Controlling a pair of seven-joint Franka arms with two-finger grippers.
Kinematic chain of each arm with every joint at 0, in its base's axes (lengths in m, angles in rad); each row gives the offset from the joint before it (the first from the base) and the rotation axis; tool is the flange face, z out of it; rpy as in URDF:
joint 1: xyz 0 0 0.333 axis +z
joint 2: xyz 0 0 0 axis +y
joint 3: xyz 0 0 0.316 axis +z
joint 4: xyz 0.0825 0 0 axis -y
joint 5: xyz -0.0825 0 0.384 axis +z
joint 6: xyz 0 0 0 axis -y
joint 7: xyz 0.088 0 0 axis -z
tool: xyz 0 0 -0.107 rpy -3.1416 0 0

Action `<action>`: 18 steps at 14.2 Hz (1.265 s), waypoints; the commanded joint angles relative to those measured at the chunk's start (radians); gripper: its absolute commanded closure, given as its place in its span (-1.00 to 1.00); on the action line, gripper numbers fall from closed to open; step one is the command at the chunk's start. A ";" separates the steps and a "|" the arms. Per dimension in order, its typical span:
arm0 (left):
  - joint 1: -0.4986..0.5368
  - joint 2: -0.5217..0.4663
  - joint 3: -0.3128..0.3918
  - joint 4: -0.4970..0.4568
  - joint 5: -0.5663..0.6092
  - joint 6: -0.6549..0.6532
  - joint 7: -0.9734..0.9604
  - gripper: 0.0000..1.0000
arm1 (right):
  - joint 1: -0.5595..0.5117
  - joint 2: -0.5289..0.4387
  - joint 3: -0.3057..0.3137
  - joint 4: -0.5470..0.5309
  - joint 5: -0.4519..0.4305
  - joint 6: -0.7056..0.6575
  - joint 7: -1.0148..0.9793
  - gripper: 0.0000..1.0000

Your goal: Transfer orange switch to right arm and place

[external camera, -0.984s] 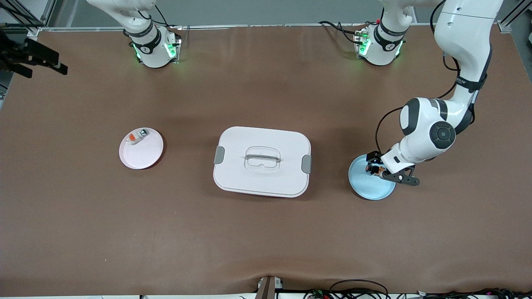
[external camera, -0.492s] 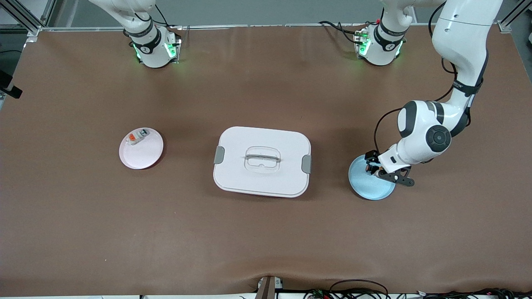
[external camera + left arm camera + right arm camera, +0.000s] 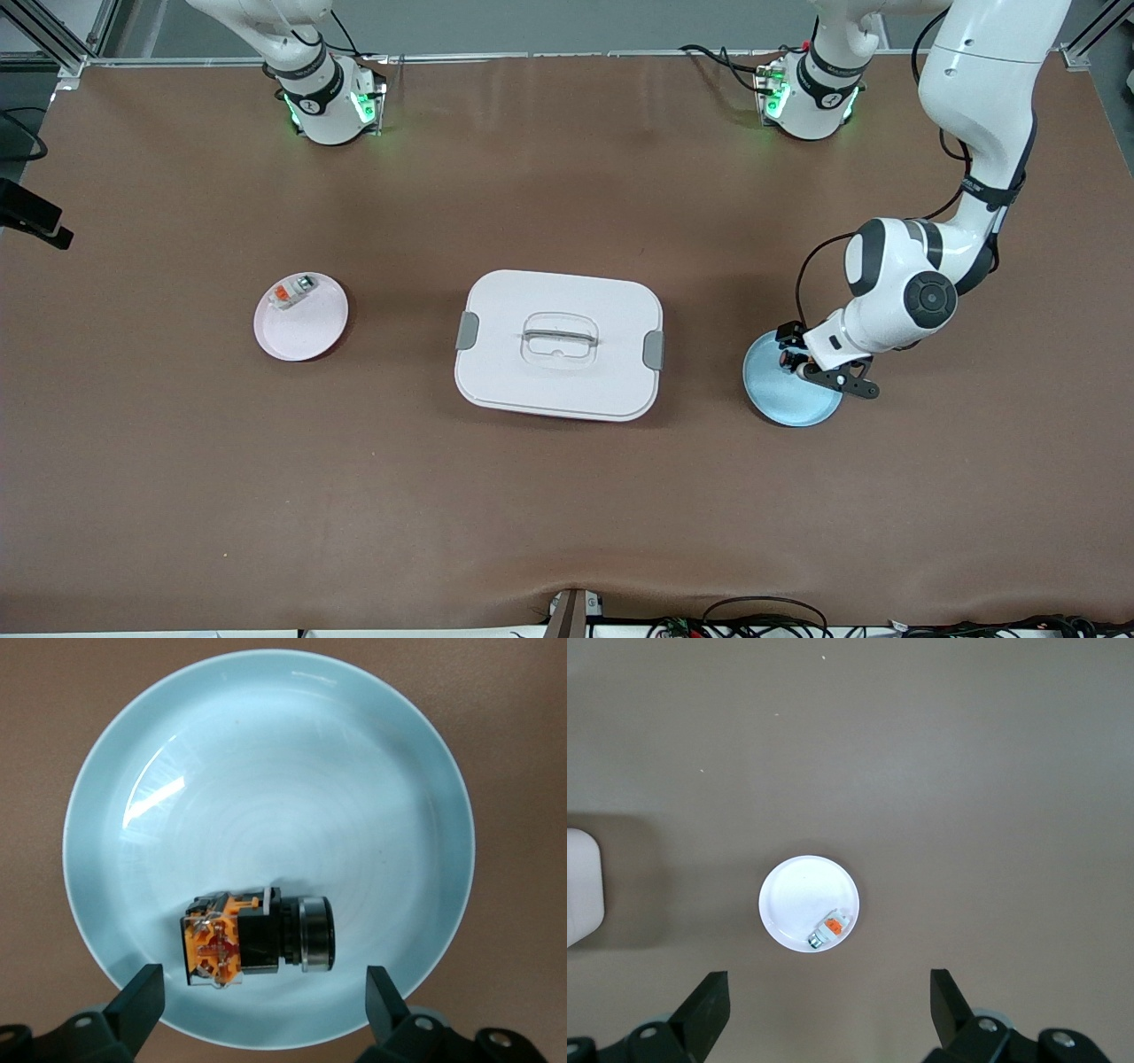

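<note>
The orange switch (image 3: 257, 939), a stubby black cylinder with an orange end, lies on its side on the light blue plate (image 3: 266, 771). My left gripper (image 3: 261, 997) is open just above the plate, with one finger to each side of the switch and not touching it. In the front view the left gripper (image 3: 802, 365) is over the blue plate (image 3: 793, 403) at the left arm's end, and the switch (image 3: 788, 359) barely shows under it. My right gripper (image 3: 828, 1005) is open and empty, high above the table; only a black part (image 3: 34, 219) shows at the front view's edge.
A white lidded box (image 3: 558, 346) with a clear handle stands mid-table. A pale pink plate (image 3: 306, 332) toward the right arm's end holds a whitish-grey block with an orange label (image 3: 292, 291). The plate (image 3: 808, 895) and block (image 3: 831, 927) show far below the right gripper.
The left gripper has sunk a little over the blue plate. The right gripper's black part has slid along the front view's edge, toward the camera.
</note>
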 commanded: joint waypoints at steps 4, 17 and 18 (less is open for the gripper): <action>0.006 0.038 -0.004 0.021 -0.017 0.051 0.031 -1.00 | -0.017 0.033 0.005 0.022 -0.027 0.050 0.008 -1.00; -0.002 0.066 -0.004 0.022 -0.018 0.095 0.030 -1.00 | 0.014 0.007 0.025 0.058 0.033 -0.044 0.009 -1.00; 0.000 0.063 -0.004 0.019 -0.017 0.095 0.028 -1.00 | 0.009 0.010 0.019 0.065 0.055 -0.044 0.008 -1.00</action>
